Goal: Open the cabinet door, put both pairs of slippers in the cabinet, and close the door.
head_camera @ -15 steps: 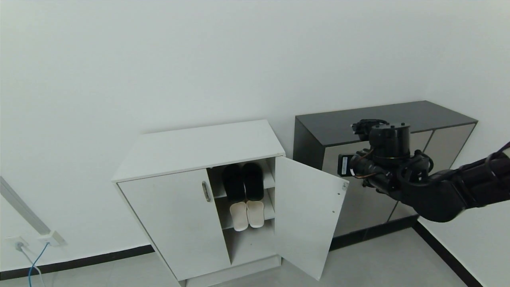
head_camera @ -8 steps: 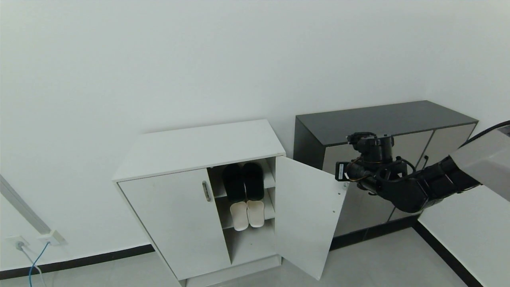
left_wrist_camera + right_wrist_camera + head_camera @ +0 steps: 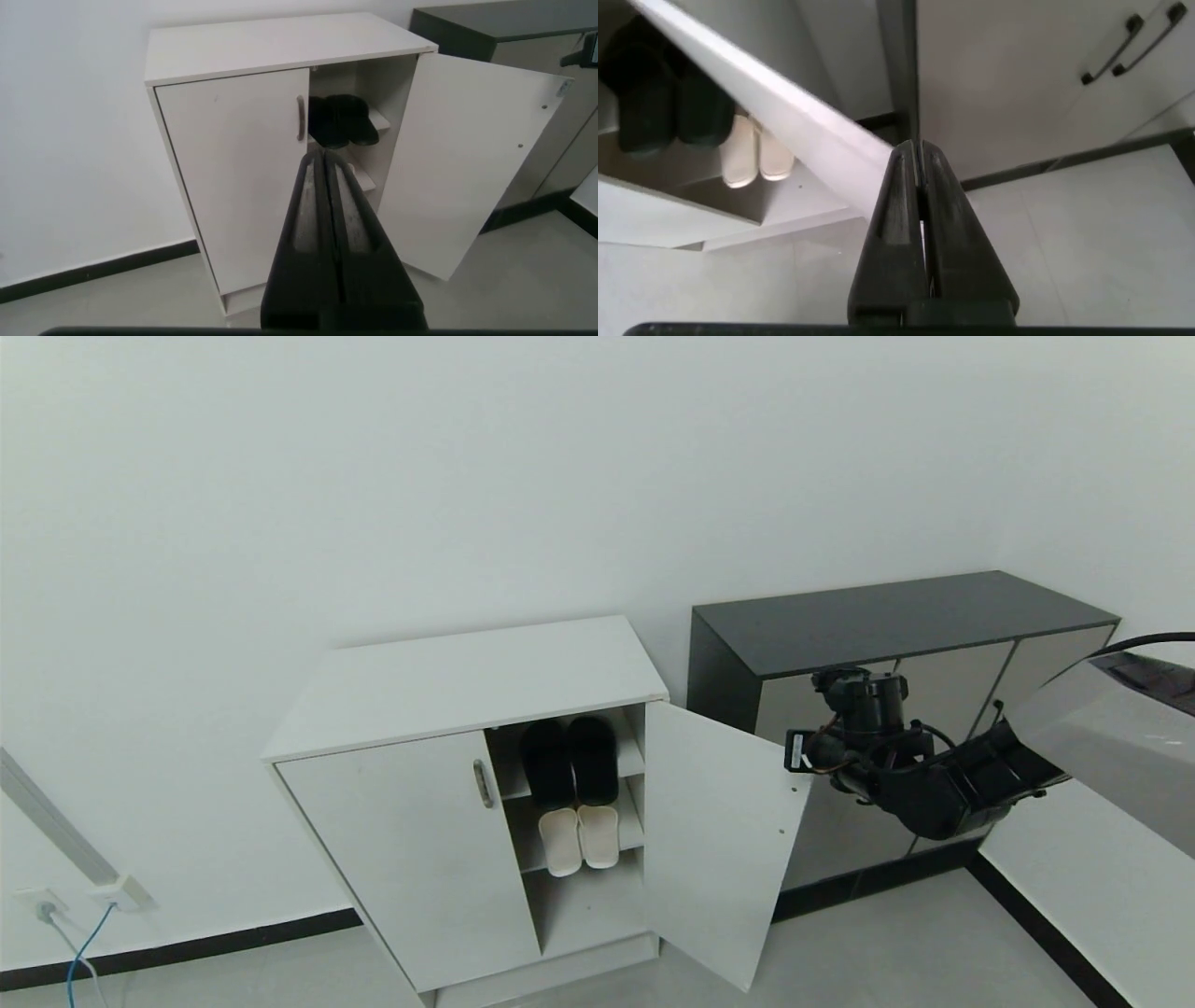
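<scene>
Right gripper [image 3: 800, 751], clenched on nothing, at the open door's [image 3: 719, 831] free edge; best swept steadily toward eight o'clock, clear of the shelved slippers [image 3: 579, 803].

White wall [image 3: 467, 476], grey floor [image 3: 887, 952], dark sideboard [image 3: 896, 616]

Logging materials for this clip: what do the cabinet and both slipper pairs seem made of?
Cabinet: probably laminated board, matte white; thin flat panels, drilled holes in the door. Black slippers: likely foam or rubber, matte, moulded look. White slippers: likely the same, smooth.
</scene>
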`<state>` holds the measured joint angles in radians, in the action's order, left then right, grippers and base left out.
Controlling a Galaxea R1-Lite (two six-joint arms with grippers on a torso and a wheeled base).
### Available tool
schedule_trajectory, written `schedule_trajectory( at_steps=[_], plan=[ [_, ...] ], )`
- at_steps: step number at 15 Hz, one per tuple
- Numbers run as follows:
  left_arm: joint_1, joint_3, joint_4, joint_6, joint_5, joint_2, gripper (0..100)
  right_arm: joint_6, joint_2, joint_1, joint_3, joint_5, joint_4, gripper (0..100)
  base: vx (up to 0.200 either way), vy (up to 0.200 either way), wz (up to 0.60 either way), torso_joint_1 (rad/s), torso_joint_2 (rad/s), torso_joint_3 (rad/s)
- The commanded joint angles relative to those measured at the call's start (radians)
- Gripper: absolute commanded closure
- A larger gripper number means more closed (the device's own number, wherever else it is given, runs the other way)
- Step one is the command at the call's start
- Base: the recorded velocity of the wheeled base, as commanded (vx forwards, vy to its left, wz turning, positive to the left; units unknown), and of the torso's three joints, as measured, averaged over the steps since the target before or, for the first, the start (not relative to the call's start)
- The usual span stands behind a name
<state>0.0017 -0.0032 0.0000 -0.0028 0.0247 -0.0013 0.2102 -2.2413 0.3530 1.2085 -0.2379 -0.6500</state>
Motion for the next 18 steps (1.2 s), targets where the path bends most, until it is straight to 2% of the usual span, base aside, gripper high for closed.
schedule_trajectory(
  at_steps=[1, 7, 18],
  plan=[
    [0.0, 0.0, 0.0, 0.0, 0.0, 0.001, 100, 0.0, -0.024, -0.003, 0.02, 0.002, 0.0, 100, 0.0, 0.0, 0.0, 0.0, 0.0, 0.0],
    [0.0, 0.0, 0.0, 0.001, 0.0, 0.001, 100, 0.0, -0.067, -0.008, 0.06, -0.001, -0.005, 100, 0.0, 0.0, 0.0, 0.0, 0.0, 0.0],
    [0.0, 0.0, 0.0, 0.0, 0.0, 0.001, 100, -0.003, -0.067, -0.006, 0.055, -0.004, -0.003, 100, 0.0, 0.0, 0.0, 0.0, 0.0, 0.0]
  ],
)
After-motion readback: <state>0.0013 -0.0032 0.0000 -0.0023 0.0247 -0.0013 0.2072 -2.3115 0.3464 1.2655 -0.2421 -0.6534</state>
